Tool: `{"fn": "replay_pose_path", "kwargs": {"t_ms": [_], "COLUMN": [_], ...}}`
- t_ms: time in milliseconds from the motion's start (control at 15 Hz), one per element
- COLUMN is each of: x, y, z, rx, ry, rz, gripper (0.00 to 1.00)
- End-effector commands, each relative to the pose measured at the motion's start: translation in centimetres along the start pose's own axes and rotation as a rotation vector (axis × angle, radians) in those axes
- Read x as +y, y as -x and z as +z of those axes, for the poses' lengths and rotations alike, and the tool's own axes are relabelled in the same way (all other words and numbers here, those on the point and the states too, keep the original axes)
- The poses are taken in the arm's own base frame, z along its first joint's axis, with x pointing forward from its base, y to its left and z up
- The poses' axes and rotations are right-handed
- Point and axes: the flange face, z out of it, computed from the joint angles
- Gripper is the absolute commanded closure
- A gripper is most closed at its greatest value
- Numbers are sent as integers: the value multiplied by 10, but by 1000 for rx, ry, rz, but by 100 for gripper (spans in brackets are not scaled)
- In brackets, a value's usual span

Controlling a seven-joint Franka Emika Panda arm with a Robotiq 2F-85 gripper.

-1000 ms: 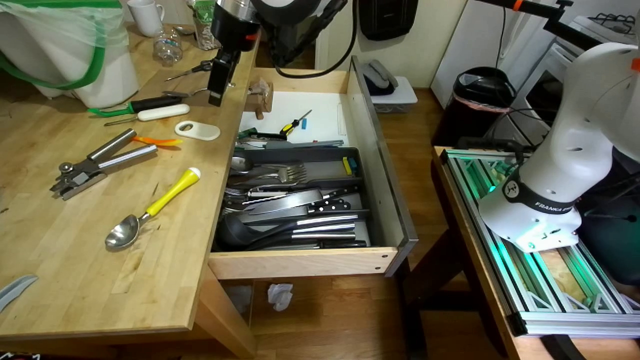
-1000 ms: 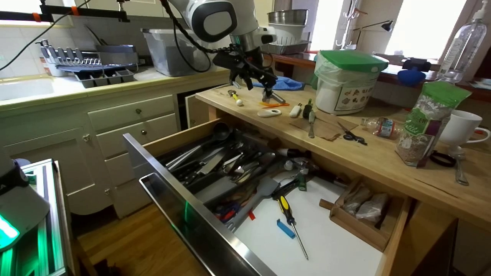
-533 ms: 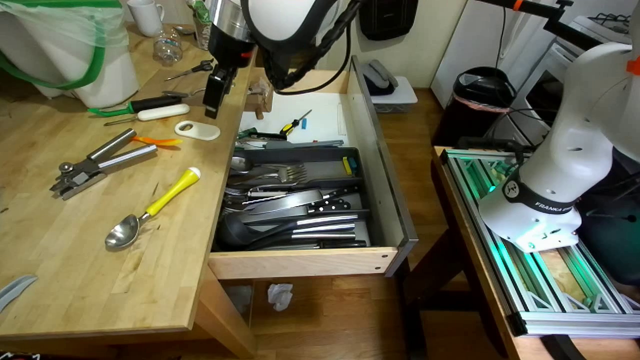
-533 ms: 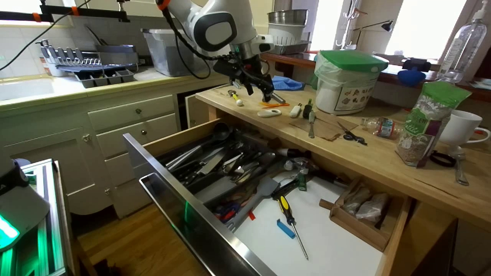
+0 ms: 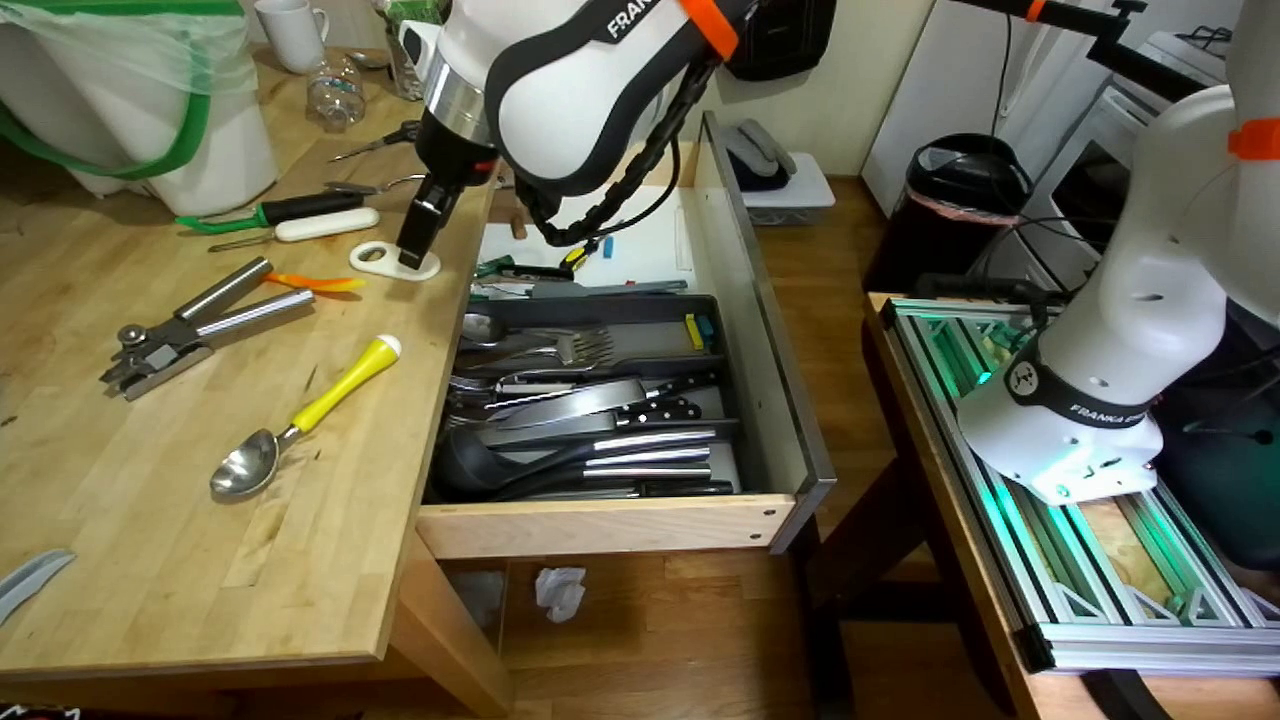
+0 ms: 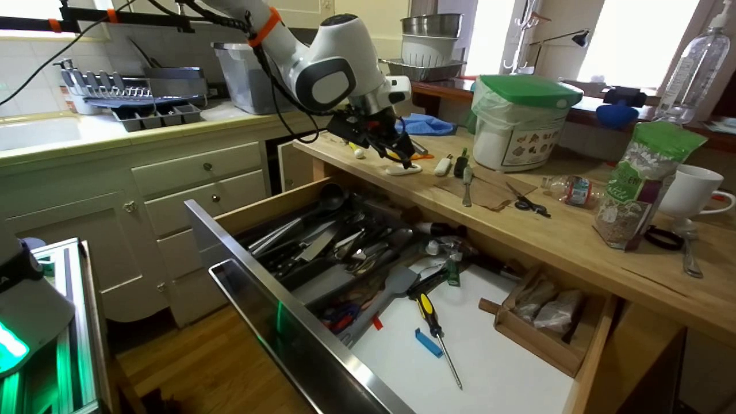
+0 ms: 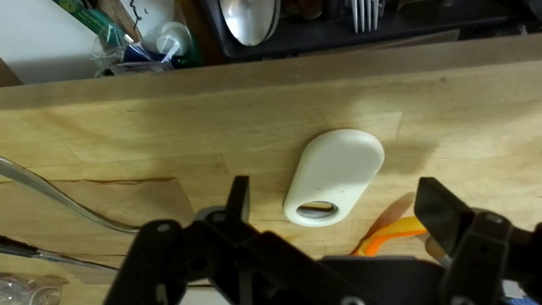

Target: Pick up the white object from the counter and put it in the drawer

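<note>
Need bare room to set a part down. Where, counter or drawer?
Counter: patch between the yellow-handled spoon and curved gray blade. Drawer: white floor between screwdriver and cardboard box. Crowded: cutlery tray, and counter around the white object, hemmed by orange piece, white-handled tool and end effector.

My fingers (image 7: pixel 442 212) look matt; the white object (image 7: pixel 338 169) resembles smooth plastic, the counter (image 5: pixel 160 570) is grained wood, the drawer (image 5: pixel 600 530) wood-sided, the spoon bowl (image 5: pixel 247 464) shiny metal.

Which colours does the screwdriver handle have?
Yellow and black; the handle shows best in an exterior view.
</note>
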Motion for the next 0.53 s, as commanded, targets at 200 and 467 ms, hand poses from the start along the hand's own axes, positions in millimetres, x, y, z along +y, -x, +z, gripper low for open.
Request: {"fn": "replay_pose_path", "kwargs": {"t_ms": [200, 467], "x": [-2, -8], "y": [-8, -11], "z": [25, 34], "rx": [39, 42], "ry": [-19, -16], "rz": [81, 93], "gripper": [0, 0]}}
